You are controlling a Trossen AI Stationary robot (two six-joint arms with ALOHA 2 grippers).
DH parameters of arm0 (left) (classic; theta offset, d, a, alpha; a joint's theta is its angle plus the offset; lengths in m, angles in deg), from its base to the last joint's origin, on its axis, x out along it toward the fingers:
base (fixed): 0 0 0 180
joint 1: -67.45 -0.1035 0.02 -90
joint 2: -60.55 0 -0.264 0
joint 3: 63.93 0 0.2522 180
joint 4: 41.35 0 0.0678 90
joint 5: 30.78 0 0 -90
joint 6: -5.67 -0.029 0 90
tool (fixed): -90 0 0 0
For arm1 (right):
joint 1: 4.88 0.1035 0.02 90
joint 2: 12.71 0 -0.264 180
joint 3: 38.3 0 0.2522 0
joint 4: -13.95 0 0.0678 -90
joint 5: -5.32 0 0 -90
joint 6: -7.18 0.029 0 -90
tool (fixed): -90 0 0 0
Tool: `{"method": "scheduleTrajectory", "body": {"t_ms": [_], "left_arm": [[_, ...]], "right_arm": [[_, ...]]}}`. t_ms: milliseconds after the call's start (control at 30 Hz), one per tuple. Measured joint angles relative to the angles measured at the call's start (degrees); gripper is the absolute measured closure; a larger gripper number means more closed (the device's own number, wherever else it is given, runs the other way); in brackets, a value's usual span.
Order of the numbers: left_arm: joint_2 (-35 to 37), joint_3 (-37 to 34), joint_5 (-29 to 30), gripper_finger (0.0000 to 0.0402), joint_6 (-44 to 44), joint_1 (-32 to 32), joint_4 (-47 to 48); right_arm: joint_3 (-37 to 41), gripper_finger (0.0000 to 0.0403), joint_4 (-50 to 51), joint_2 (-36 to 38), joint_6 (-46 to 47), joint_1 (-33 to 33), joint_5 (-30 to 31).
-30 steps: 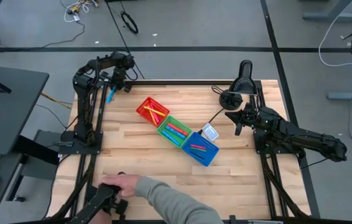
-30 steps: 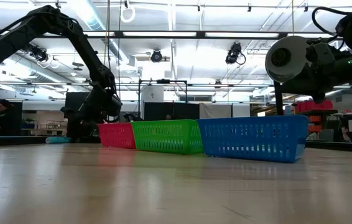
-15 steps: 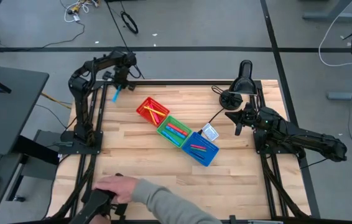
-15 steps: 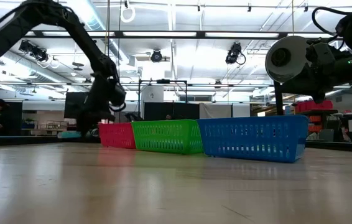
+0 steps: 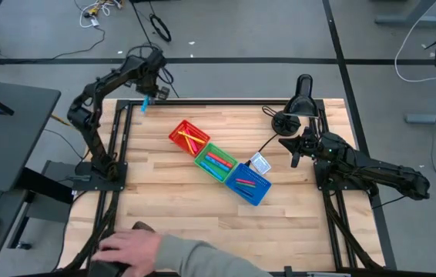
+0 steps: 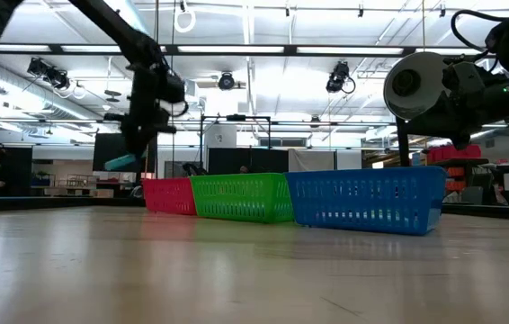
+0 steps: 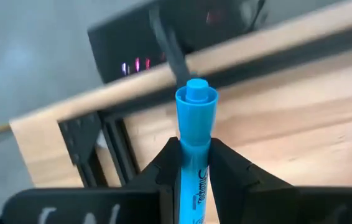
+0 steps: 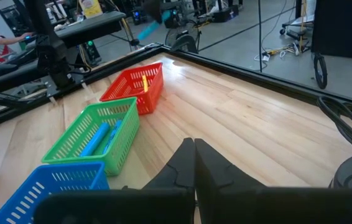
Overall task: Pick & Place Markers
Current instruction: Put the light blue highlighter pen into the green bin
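Observation:
My left gripper (image 5: 147,95) hangs high over the table's far left corner, shut on a blue marker (image 5: 144,103); the low view shows that marker (image 6: 121,162) below the gripper (image 6: 143,115). A red bin (image 5: 188,136), a green bin (image 5: 216,161) and a blue bin (image 5: 247,183) stand in a slanted row mid-table, with several markers lying inside them. My right gripper (image 8: 192,163) waits shut at the table's right side (image 5: 295,149), holding nothing. My left gripper pinches the blue marker's barrel (image 7: 194,163) between its two fingers (image 7: 165,167). The fingers slant steeply down and lie along the marker, whose wide end (image 7: 196,98) sticks out past the fingertips. The marker is lifted clear of the table and tilted.
A small white packet (image 5: 259,163) lies beside the blue bin. A black stand (image 5: 300,98) sits at the far right corner. A person's hand and grey sleeve (image 5: 173,254) reach over the near edge. Bare wood lies near and left of the bins.
My left gripper has risen from the table's far left corner, drifting toward the far edge, still shut on the blue marker, which has gone up with it, well clear of the table. The person's hand at the near edge has slid leftward.

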Motion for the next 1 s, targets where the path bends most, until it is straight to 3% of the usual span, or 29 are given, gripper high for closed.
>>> {"method": "scheduleTrajectory", "body": {"t_ms": [333, 667, 1000], "left_arm": [[9.16, 0.02, -2.63, 0.0341, -5.36, -0.02, -10.06], [11.02, 0.04, -9.52, 0.0341, -9.08, -1.51, -12.68], [11.02, 0.04, -14.72, 0.0341, -21.15, 6.04, -12.32]], "right_arm": [[0.00, 0.0403, 0.00, 0.01, -0.01, 0.00, 0.02], [0.00, 0.0403, 0.01, 0.01, -0.01, 0.00, 0.02], [0.00, 0.0403, 0.00, 0.01, -0.02, 0.00, 0.00]]}}
